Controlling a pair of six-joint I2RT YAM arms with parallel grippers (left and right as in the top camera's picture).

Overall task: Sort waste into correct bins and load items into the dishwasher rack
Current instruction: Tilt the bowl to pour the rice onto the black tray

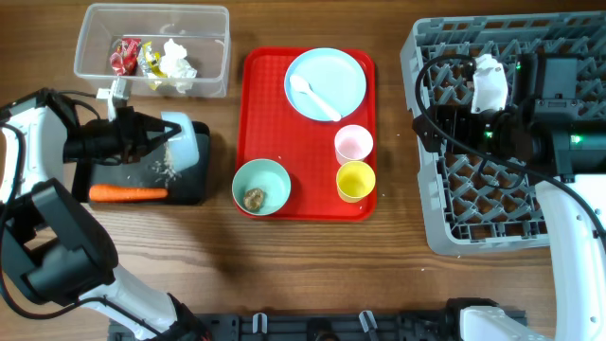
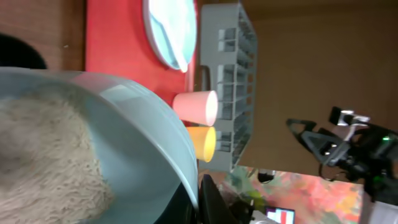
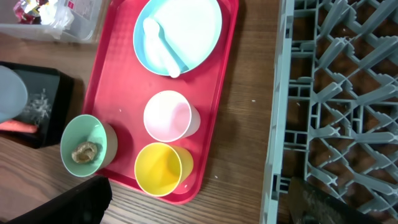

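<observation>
Tilted bowl: light blue, held on its side over the right end of the black tray, near the left edge of the desk. Left end effector is clamped on the bowl's rim, with the mouth of the bowl facing the arm.

Rice grains: the left wrist view shows a pale mass lying inside the bowl. The overhead view shows a scatter of white grains on the tray floor just below the bowl.

Carrot: lies lengthwise along the near side of the black tray.

Clear tub: far left corner of the desk, just beyond the black tray. It contains the red and yellow wrappers and crumpled tissue.

Red serving tray: middle of the desk.
- Plate sits at its far end, with the white spoon lying on it.
- Pink cup and yellow cup stand upright on its right side, just beside each other.
- Second bowl sits upright at the near left corner, with the brown lump inside.

Dishwasher rack: fills the right edge of the desk. No dishes are visible in it.

Right end effector: hovers at the rack's left rim with its fingers spread wide and nothing between them.
</observation>
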